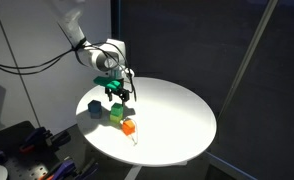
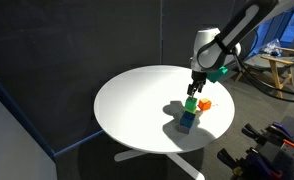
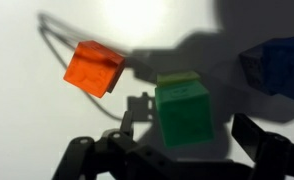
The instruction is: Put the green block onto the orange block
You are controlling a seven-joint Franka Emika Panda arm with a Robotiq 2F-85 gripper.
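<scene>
Dark room, round white tabletop (image 1: 177, 105). Shows black robot gripper (image 1: 115, 95) spread wide, empty, directly above small bright green cube (image 3: 182, 108) on another cube, frame centre; small orange cube (image 3: 94, 67) nearby, upper left.

No legible text, label, brand, number or sign in any view.
</scene>
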